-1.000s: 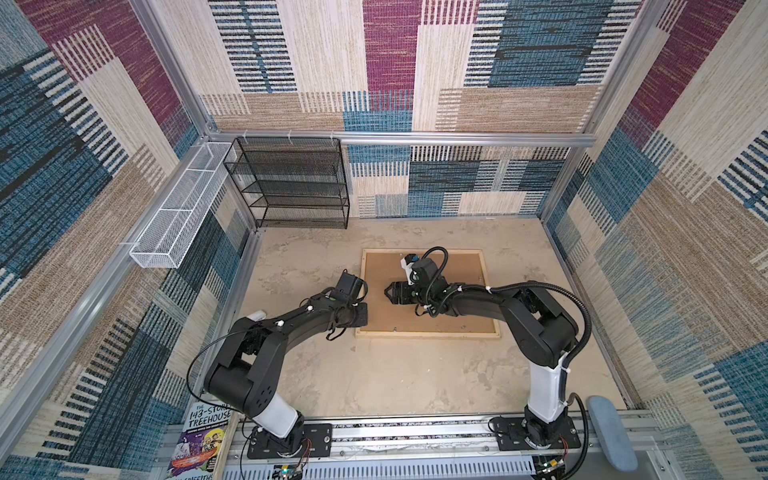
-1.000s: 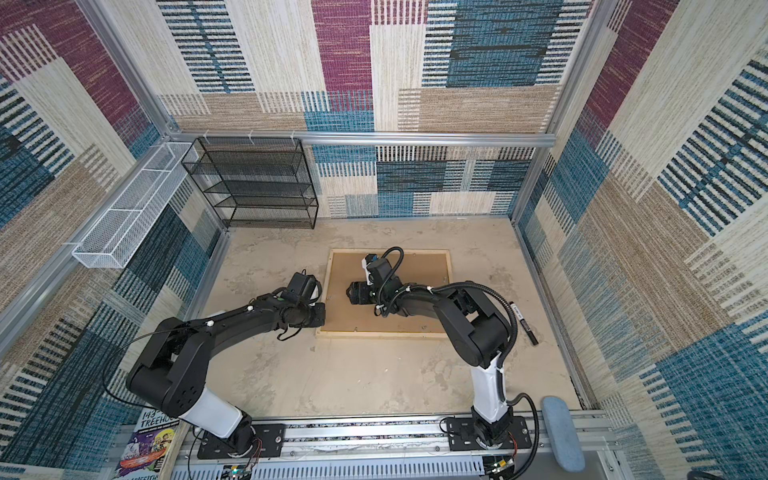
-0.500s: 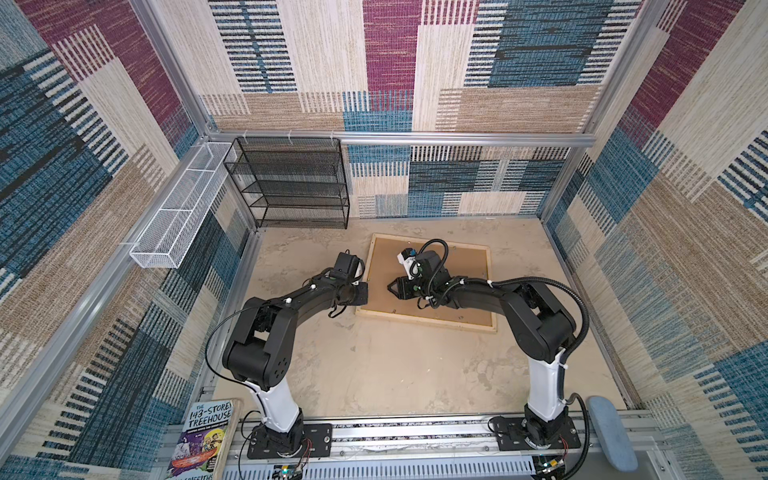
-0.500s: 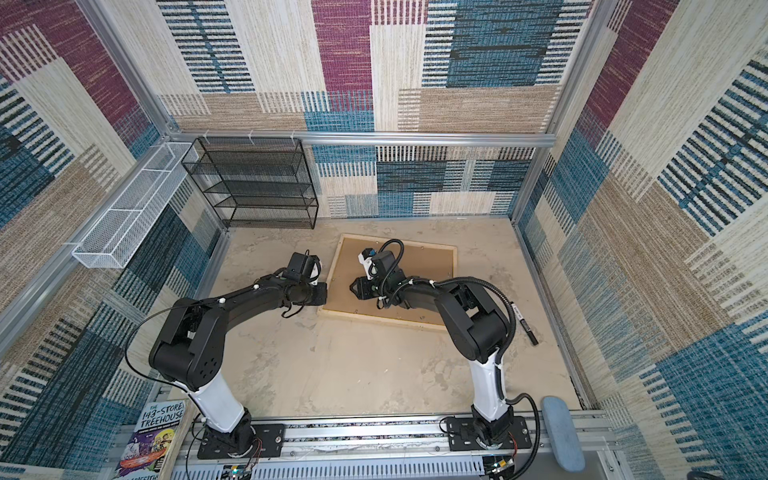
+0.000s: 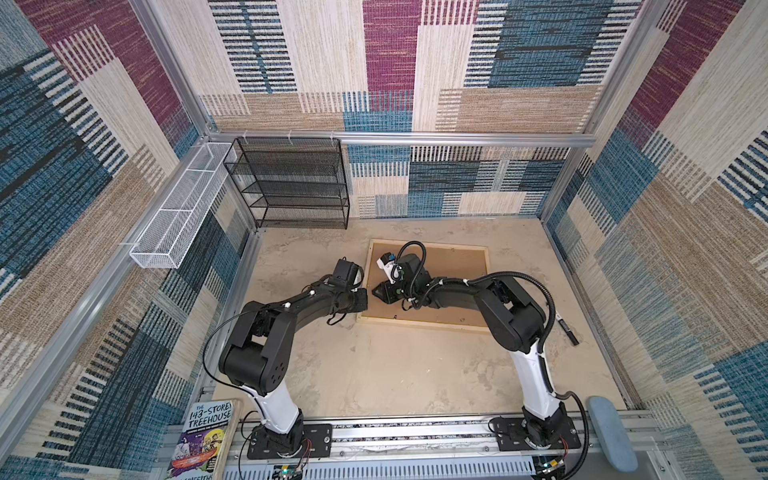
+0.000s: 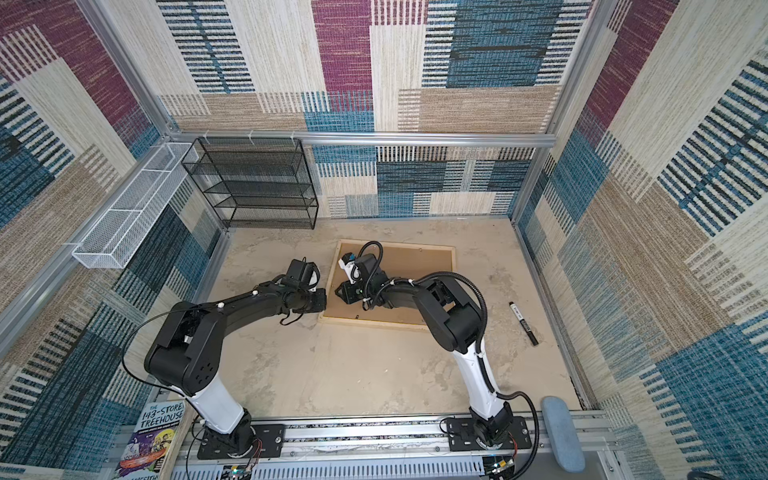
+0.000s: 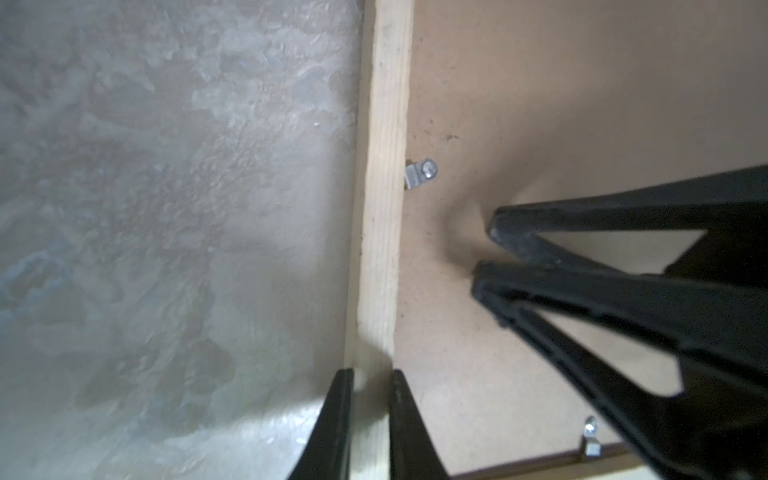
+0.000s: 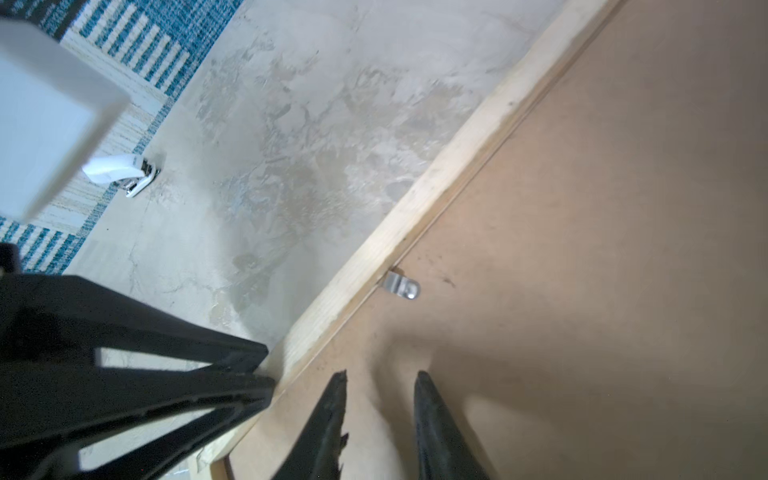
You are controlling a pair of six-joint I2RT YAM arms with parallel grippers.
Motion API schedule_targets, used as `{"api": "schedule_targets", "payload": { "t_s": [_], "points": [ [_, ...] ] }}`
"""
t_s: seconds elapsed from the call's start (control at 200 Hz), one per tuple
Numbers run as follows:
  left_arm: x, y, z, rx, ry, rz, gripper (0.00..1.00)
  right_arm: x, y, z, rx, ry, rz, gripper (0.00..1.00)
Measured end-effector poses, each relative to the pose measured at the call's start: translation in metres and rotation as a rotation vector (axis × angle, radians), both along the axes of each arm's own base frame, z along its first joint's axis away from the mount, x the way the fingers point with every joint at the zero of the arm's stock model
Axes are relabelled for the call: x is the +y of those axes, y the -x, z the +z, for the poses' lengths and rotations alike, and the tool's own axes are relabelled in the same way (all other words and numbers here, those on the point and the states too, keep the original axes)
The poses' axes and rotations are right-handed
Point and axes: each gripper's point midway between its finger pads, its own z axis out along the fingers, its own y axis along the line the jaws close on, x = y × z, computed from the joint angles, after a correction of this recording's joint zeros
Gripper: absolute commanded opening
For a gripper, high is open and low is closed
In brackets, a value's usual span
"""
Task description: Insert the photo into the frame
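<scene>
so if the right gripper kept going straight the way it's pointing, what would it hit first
Probably the small metal clip on the brown board, just ahead of the right gripper, then the frame's wooden edge. Its height is unclear.

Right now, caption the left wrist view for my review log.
Left gripper clamps the frame edge; right gripper open over the backing board.

Outward of our left gripper (image 7: 370, 376) the tabletop (image 7: 166, 208) lies bare; the frame (image 7: 382, 124) rail fills its jaws, and the right gripper (image 7: 484, 251) crowds close inward, over the backing board (image 7: 582, 83).
</scene>
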Motion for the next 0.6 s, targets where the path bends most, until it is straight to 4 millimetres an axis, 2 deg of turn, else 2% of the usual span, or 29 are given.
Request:
{"api": "schedule_targets", "payload": {
  "t_s": [0.125, 0.335, 0.601],
  "points": [
    [-0.003, 0.005, 0.0, 0.002, 0.016, 0.015, 0.05, 0.007, -0.004, -0.001, -0.03, -0.002, -0.013, 0.35],
    [-0.003, 0.012, 0.001, 0.01, 0.046, 0.059, 0.04, -0.002, -0.017, -0.004, -0.058, 0.012, -0.112, 0.29],
    [-0.001, 0.011, 0.001, 0.002, 0.046, 0.096, 0.04, -0.001, -0.017, -0.007, -0.097, 0.035, -0.129, 0.27]
  ]
}}
